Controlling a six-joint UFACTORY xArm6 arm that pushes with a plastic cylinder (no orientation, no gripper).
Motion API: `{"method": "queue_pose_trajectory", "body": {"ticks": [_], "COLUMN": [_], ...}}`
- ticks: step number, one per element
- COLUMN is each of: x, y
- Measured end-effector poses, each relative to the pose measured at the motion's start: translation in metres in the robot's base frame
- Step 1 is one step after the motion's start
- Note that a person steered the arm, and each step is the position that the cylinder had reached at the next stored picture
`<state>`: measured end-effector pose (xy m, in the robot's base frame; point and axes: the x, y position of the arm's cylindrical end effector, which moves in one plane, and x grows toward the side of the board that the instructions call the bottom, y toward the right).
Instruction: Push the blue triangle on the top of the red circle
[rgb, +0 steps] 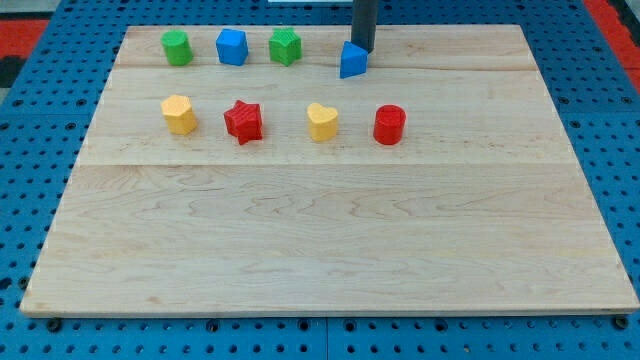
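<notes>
Your tip (362, 50) touches blue triangle (352, 61) near tabletop (330, 240) top edge. Tool is plain rod, holds nothing. Push still starting. Next: nudge triangle right, stop just above red circle (389, 125).

Rod (363, 22) cut off by view's top edge.

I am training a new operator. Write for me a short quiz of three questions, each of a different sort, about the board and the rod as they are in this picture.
1. True or false: my tip stands at the blue triangle, on its upper right side.
2. Which block lies nearest the red circle? A) yellow heart B) red star C) blue cube
3. Fill in: the top row holds ___ green blocks.

Key
1. True
2. A
3. Two: one at the view's left end, one right of the blue cube.
</notes>
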<state>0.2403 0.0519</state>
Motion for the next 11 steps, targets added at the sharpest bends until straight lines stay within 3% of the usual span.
{"method": "queue_pose_trajectory", "body": {"ticks": [1,2,5,7,9,11], "x": [0.014,-0.012,-0.022,0.001,0.045,0.056], "y": [-0.014,-0.017,-0.047,-0.089,-0.024,0.005]}}
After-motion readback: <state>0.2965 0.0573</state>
